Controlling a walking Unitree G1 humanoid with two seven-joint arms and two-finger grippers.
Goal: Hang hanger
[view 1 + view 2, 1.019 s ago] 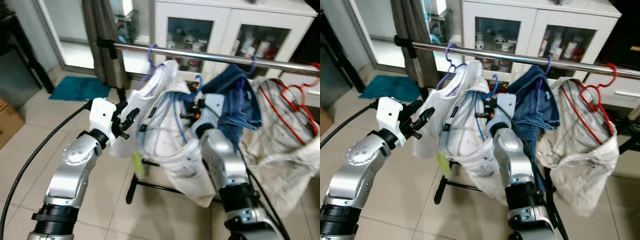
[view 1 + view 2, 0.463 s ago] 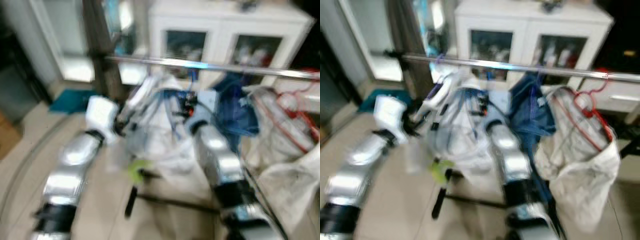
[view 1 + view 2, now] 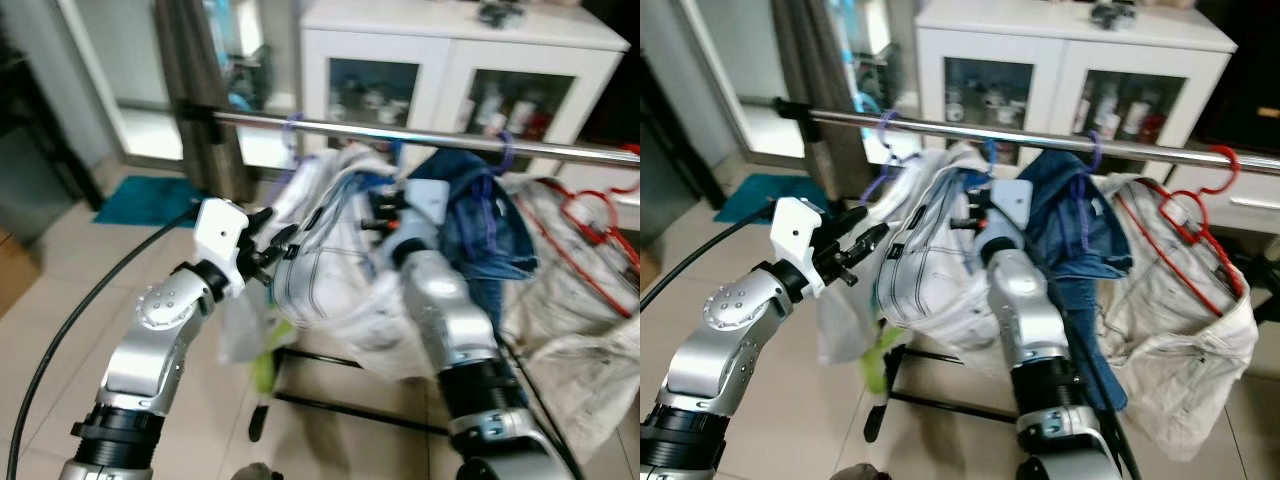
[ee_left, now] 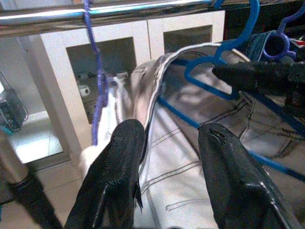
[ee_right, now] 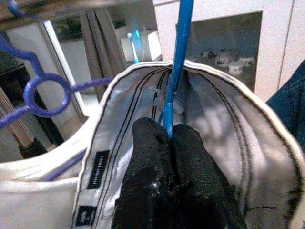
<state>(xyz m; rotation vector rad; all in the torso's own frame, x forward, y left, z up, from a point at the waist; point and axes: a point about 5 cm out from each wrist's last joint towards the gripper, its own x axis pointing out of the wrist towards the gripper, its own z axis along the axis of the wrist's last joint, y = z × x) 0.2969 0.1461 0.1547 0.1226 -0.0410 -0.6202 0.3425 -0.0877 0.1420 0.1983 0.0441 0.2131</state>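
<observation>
The blue hanger (image 5: 177, 62) hooks the rail (image 3: 1040, 136), pinched by the right gripper (image 5: 167, 136); left gripper (image 4: 167, 143) gapes beside the white trousers (image 3: 940, 290).

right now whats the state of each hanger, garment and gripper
blue hanger: pinched by right gripper, hook at the rail
white jeans: on blue hanger
left gripper: jaws open, at the jeans' waistband
purple hanger: hooked on rail
denim garment: hanging from rail
red hanger: hooked on rail
</observation>
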